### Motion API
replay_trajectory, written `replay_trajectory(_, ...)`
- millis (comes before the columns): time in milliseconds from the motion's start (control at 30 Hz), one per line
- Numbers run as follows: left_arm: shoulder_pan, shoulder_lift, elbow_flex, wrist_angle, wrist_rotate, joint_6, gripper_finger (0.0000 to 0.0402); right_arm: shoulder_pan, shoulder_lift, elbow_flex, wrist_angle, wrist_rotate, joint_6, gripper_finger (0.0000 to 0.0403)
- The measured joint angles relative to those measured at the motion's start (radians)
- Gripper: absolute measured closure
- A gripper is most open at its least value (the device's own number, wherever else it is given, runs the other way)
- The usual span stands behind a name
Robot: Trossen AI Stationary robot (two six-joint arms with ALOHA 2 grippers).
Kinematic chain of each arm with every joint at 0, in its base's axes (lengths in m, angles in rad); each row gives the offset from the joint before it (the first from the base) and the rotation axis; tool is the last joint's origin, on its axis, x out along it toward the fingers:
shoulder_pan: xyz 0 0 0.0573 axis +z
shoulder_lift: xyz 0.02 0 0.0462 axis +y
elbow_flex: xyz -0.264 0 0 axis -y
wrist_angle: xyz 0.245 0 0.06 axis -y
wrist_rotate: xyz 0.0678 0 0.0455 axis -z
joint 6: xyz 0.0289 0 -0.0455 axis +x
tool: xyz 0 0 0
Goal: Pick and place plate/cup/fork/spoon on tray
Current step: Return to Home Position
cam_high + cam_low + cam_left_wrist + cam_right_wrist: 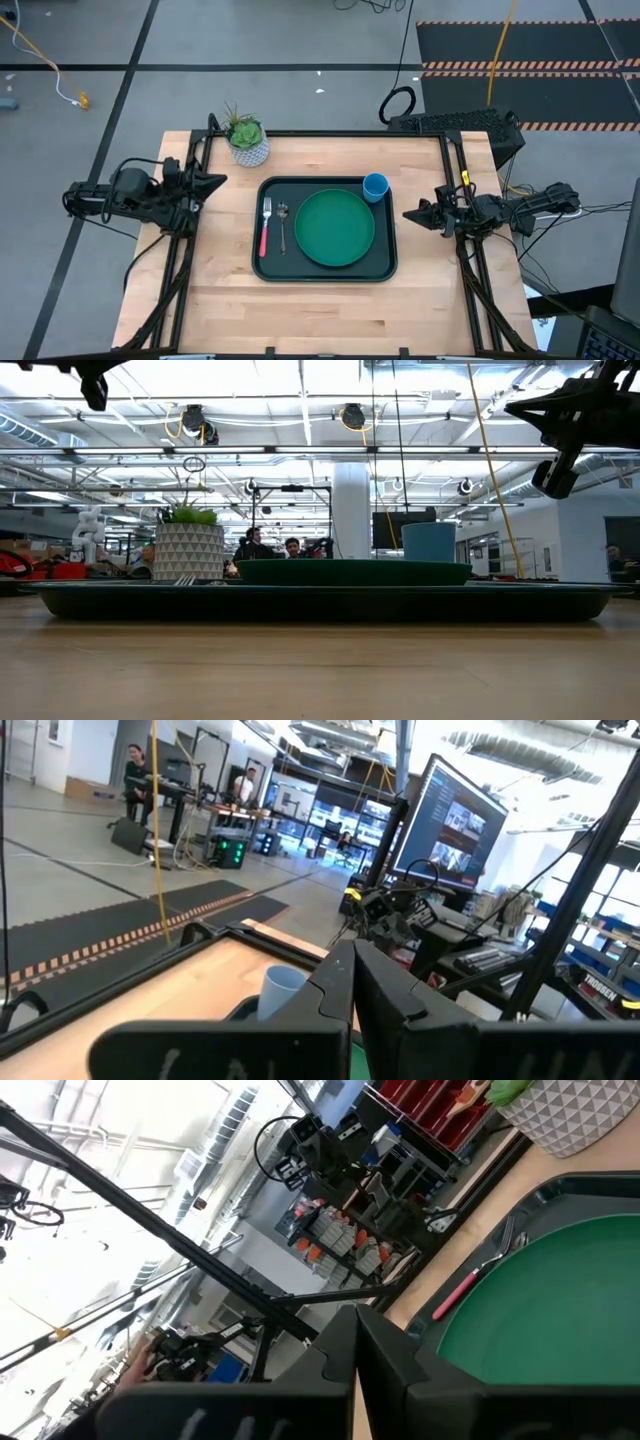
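Worktop (320, 670): bare wood in the foreground, with the tray (385, 268) at its middle.
Plate (335, 228): flat in the tray, covering about a third of it.
Cup (376, 186): upright in the tray's right-hand corner on the plant-pot side, at the plate's edge.
Fork (265, 228), spoon (282, 225): side by side between the plate and the tray's left rim.
Left gripper (218, 181): at the worktop's left edge, fingers pressed together and empty, near the plant pot (247, 143).
Right gripper (408, 213): near the tray's right rim, fingers likewise closed on nothing.
Risk: everything looks placed. A low or wide swing homeward could clip the pot or tip the light cup.
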Motion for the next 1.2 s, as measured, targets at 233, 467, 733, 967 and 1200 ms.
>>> replay_trajectory(233, 0.0, 0.0, 0.0, -0.022, 0.0, 0.0, 0.0394, 0.0, 0.0, 0.0, 0.0, -0.002, -0.009, 0.0403)
replay_trajectory(467, 0.0, 0.0, 0.0, -0.021, 0.0, 0.0, 0.0394, 0.0, 0.0, 0.0, -0.001, -0.002, -0.011, 0.0403)
replay_trajectory(733, 0.0, -0.001, -0.009, -0.023, 0.0, 0.0, 0.0394, 0.0, 0.0, 0.0, -0.005, -0.001, -0.011, 0.0403)
replay_trajectory(967, -0.011, -0.077, -0.18, 0.088, 0.008, 0.0, 0.0394, 0.0, 0.0, -0.027, 0.001, -0.001, -0.011, 0.0403)
replay_trajectory(1200, -0.027, -0.14, -0.371, 0.347, 0.009, 0.0, 0.0394, 0.0, -0.001, -0.027, -0.058, -0.001, -0.011, 0.0403)
